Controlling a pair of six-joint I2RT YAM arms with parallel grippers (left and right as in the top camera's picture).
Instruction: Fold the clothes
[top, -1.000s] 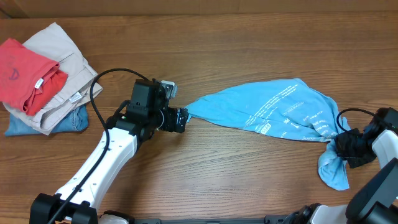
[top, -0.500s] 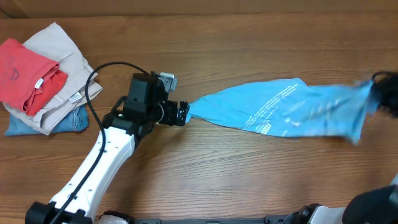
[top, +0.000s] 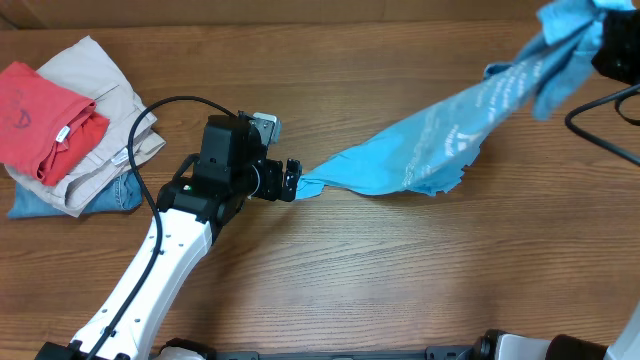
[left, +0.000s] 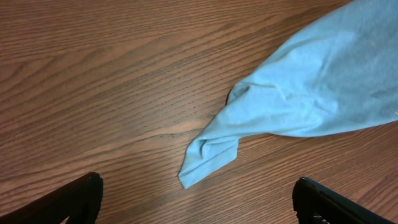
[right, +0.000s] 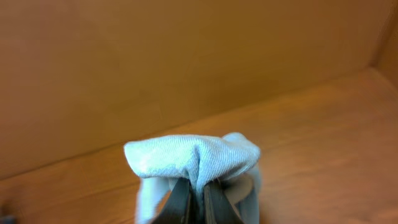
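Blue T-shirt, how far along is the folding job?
Done: nothing; the blue T-shirt shows no fold, stretched out as a bunched strip. In hand: the right gripper is shut on one end, held raised; the left gripper stands open by the other end, which lies on the table. Left: laying it flat and every fold.

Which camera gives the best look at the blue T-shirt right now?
Overhead: nearly all the blue T-shirt shows, stretched from the table to the right pincer. Left wrist catches only its loose end; right wrist, just a pinched fold.
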